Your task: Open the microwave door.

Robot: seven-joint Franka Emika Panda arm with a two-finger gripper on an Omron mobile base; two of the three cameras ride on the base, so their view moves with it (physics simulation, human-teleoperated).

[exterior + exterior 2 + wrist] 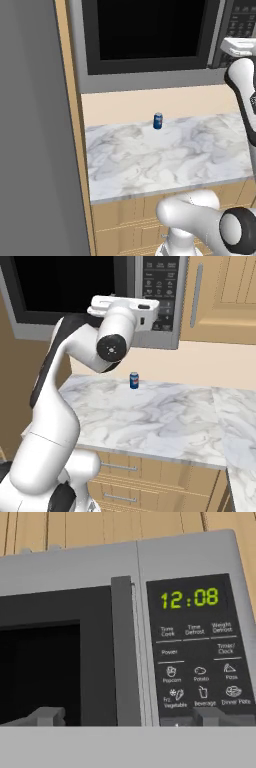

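A small blue can (158, 120) is standing upright near the back edge of the marble worktop (165, 155), under the microwave (150, 40), whose black-windowed door (145, 32) is sitting closed.

Marble countertop (165, 155) — white with grey veining, set on light wooden drawer fronts (150, 476) with metal bar pulls. One small blue can (158, 120) upright near the back edge, close to the beige wall, well apart from the front lip. Same can in the right base view (134, 380), again toward the rear of the slab. A seam across the surface at the right side — running front to back.
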